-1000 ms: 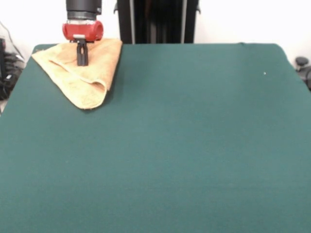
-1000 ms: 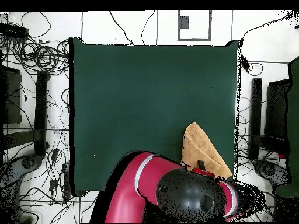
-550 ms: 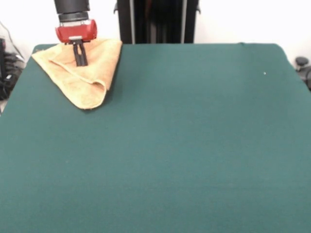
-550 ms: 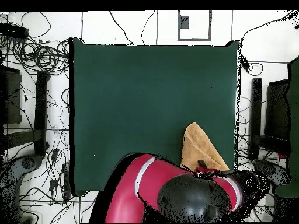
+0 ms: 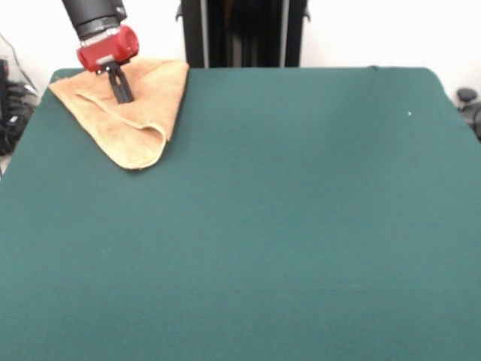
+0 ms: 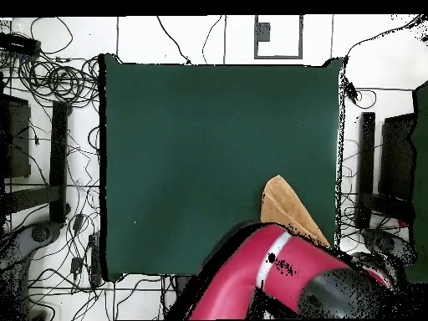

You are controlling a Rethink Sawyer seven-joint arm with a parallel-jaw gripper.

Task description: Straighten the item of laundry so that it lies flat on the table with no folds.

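The orange-tan towel (image 5: 128, 113) lies folded into a triangle at the far left corner of the green table (image 5: 285, 226), its point toward the table's middle. My gripper (image 5: 123, 96) hangs tilted over the towel's upper part, with its black fingers (image 5: 119, 84) drawn together and their tips down at the cloth. Whether any cloth is pinched I cannot tell. In the overhead view the towel (image 6: 282, 203) shows near the table's (image 6: 209, 150) right edge, its lower part covered by the red arm (image 6: 267, 267), which also hides the gripper.
The towel sits right at the table's corner, close to two edges. Cables and dark equipment (image 6: 50, 150) lie on the floor around the table. A black post (image 5: 240, 34) stands behind the far edge.
The wrist has shifted left in the front view and tilted, while the fingertips stay at nearly the same spot on the towel. Overhead, the arm has swung right. The towel has not moved.
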